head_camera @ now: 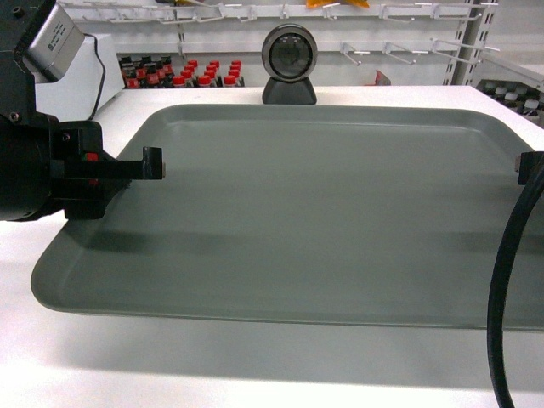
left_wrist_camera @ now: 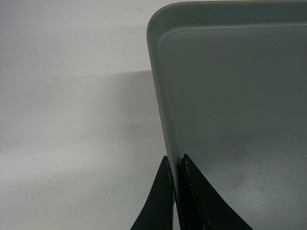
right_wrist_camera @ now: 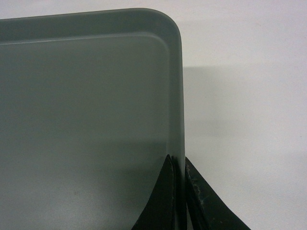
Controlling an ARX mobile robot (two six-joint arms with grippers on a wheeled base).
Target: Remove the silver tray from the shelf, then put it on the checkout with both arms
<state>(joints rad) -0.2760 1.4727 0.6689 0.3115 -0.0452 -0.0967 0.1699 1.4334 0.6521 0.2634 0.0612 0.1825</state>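
Note:
The silver tray (head_camera: 323,212) spans most of the head view, over the white checkout (head_camera: 255,365), with a shadow under its near edge. My left gripper (head_camera: 153,163) is shut on the tray's left rim. In the left wrist view its two fingers pinch the rim of the tray (left_wrist_camera: 230,96) at the gripper (left_wrist_camera: 176,163). My right gripper (head_camera: 529,170) is at the tray's right edge, mostly cut off in the head view. The right wrist view shows that gripper (right_wrist_camera: 178,163) clamped on the right rim of the tray (right_wrist_camera: 86,110). The shelf is in view.
A black stand scanner (head_camera: 289,64) with a round glassy face stands just behind the tray's far edge. Red-capped bottles (head_camera: 183,75) and white peg hooks (head_camera: 399,47) fill the background. A thick black cable (head_camera: 510,272) hangs at the right front.

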